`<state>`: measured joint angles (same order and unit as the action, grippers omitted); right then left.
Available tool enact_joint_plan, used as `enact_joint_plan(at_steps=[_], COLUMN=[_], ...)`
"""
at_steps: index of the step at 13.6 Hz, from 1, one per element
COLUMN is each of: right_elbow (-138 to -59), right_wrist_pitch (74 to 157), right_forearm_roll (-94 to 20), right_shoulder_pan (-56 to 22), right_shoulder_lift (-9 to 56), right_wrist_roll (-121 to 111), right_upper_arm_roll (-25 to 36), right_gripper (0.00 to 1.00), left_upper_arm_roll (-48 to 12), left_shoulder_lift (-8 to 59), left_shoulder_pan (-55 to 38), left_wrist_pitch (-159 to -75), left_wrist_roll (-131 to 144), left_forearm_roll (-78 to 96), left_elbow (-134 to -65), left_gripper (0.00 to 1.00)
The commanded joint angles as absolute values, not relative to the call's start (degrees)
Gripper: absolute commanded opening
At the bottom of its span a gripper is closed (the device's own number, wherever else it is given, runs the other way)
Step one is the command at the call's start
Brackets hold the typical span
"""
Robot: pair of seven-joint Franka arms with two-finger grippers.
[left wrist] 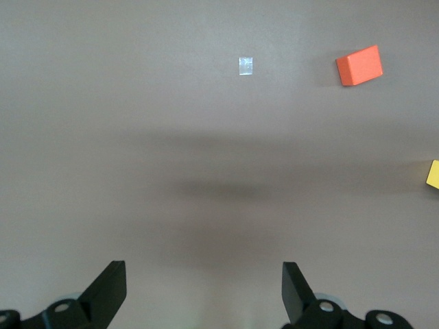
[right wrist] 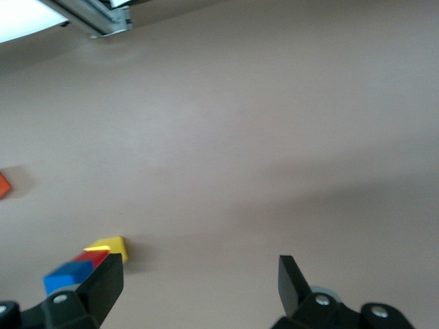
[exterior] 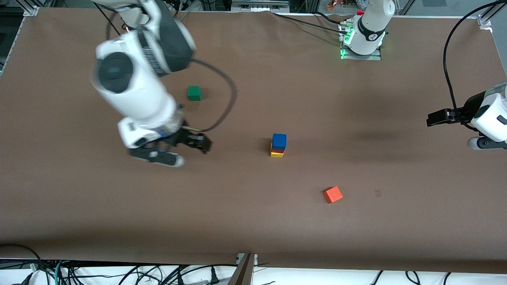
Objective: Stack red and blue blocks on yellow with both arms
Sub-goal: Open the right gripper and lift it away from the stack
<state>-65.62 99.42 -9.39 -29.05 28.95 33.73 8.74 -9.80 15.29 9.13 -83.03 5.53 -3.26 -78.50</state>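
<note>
In the middle of the table stands a stack: the blue block [exterior: 279,141] on the red block [exterior: 278,151] on the yellow cube [exterior: 277,154]. My right gripper [exterior: 194,144] hangs open and empty over bare table, apart from the stack toward the right arm's end. Its wrist view shows the open gripper [right wrist: 199,274] with the yellow cube [right wrist: 113,245], red block [right wrist: 92,258] and blue block [right wrist: 67,277] beside one finger. My left gripper [exterior: 433,118] waits open over the left arm's end of the table; in its wrist view the gripper [left wrist: 202,274] holds nothing, and a yellow cube corner [left wrist: 433,174] shows at the edge.
An orange cube [exterior: 333,194] lies nearer the front camera than the stack, also seen as the orange cube [left wrist: 360,66] in the left wrist view. A green cube [exterior: 194,93] sits farther back, near the right arm. A small clear patch [left wrist: 245,66] marks the brown table.
</note>
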Motion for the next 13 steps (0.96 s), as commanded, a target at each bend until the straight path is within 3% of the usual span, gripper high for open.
enact_joint_plan(at_steps=[1, 4, 8, 13], right_elbow=[-85.29, -95.52, -97.29, -94.39], right_wrist_pitch=[100.02, 98.54, 95.19, 94.31], right_forearm_roll=[-10.46, -9.41, -4.83, -2.37], right_shoulder_pan=[-24.72, -17.43, -13.37, -13.62], right_shoulder_lift=[13.23, 3.62, 0.01, 1.58], right_wrist_roll=[26.22, 14.63, 8.1, 4.66], right_upper_arm_roll=[8.26, 8.35, 8.09, 7.82], right_gripper=[1.0, 1.0, 1.0, 1.0], left_upper_arm_roll=[-9.84, -9.84, -9.84, -9.84], left_shoulder_lift=[15.47, 15.47, 15.47, 15.56], left_shoulder_pan=[9.4, 9.32, 9.32, 9.4], left_wrist_pitch=[-83.14, -83.14, -83.14, -83.14], left_wrist_roll=[5.01, 5.01, 4.92, 4.92], left_forearm_roll=[-1.93, -1.93, -1.85, -1.85], left_elbow=[-77.96, -77.87, -77.87, -77.87], left_gripper=[1.0, 1.0, 1.0, 1.0])
